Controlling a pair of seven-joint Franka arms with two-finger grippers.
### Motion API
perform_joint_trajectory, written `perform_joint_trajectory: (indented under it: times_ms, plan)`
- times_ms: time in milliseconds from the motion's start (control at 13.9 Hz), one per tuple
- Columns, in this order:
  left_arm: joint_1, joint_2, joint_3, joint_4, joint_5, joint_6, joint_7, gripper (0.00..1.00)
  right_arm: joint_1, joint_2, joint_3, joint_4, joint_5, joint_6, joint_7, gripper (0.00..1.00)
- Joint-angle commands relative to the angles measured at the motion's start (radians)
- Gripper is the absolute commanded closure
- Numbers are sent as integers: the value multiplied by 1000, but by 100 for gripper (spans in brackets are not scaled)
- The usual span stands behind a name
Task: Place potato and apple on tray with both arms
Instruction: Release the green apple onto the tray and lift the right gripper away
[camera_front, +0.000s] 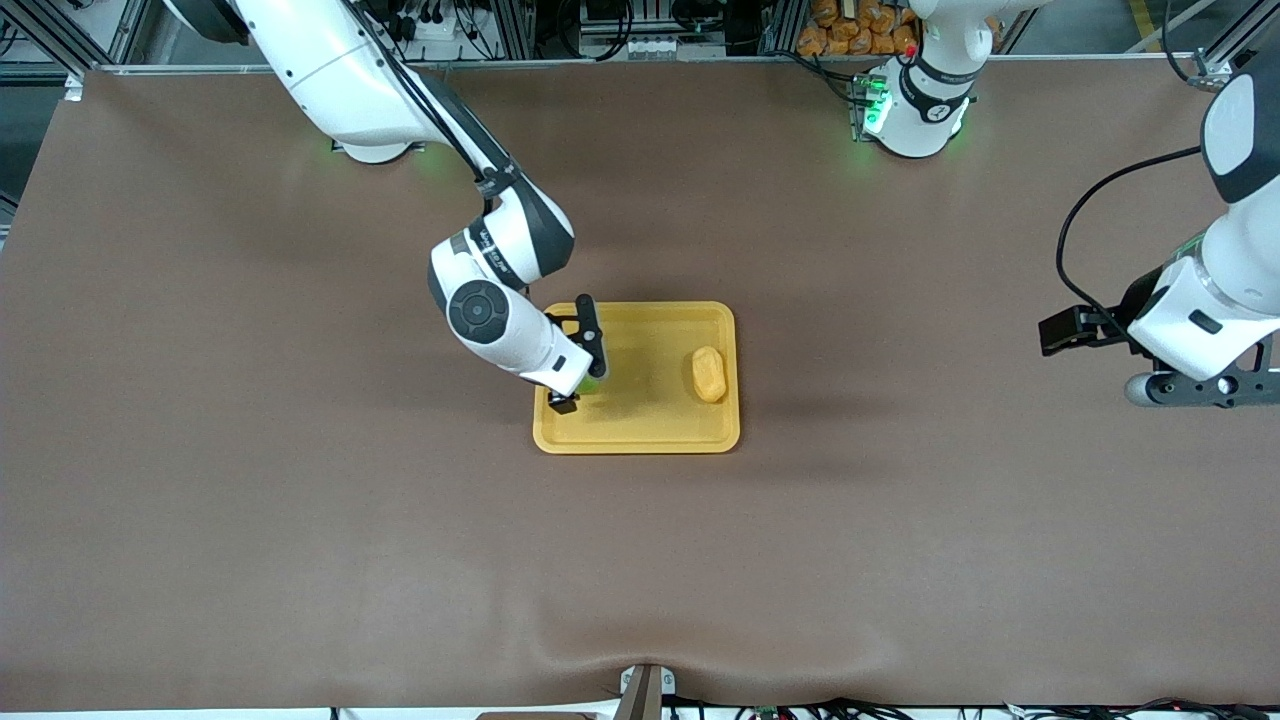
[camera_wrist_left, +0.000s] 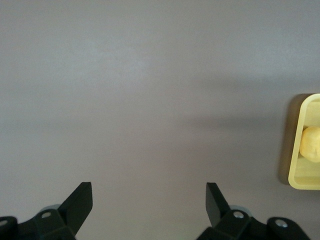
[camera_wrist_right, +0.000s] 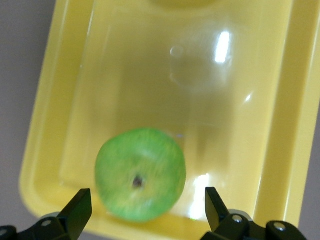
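The yellow-orange tray (camera_front: 640, 432) lies mid-table. The potato (camera_front: 708, 373) rests on it toward the left arm's end, and shows in the left wrist view too (camera_wrist_left: 312, 142). The green apple (camera_wrist_right: 141, 174) lies on the tray (camera_wrist_right: 282, 125) at the end toward the right arm; from the front only a green sliver (camera_front: 592, 383) shows under the hand. My right gripper (camera_front: 578, 368) hangs just over the apple, open (camera_wrist_right: 148, 210), its fingers apart from the fruit. My left gripper (camera_front: 1205, 392) waits open (camera_wrist_left: 148, 205) above bare table at the left arm's end, holding nothing.
Brown table cloth (camera_front: 300, 500) surrounds the tray on all sides. The tray's rim (camera_wrist_left: 305, 150) shows at the edge of the left wrist view. A crate of orange items (camera_front: 860, 25) stands off the table by the left arm's base.
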Motion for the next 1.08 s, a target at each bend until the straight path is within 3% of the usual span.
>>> perform_joint_trajectory:
  times_ms: [0,359,646,789,1004]
  plan:
    - [23,-37,-2,-15,-13,-23,21,0,-41,-68,4,-13,23,-79,37,0]
    - [31,-96,0,-15,-15,-58,46,0,-177,-175,1,-8,21,-239,126,0]
    - [32,-122,-3,-17,-19,-78,46,0,-260,-281,-13,-10,-8,-331,323,0]
    - [31,-136,-5,-21,-19,-87,46,0,-268,-348,-43,-15,-32,-337,475,0]
    - [11,-191,23,-75,-44,-84,57,0,-285,-437,-141,-11,-42,-340,626,0]
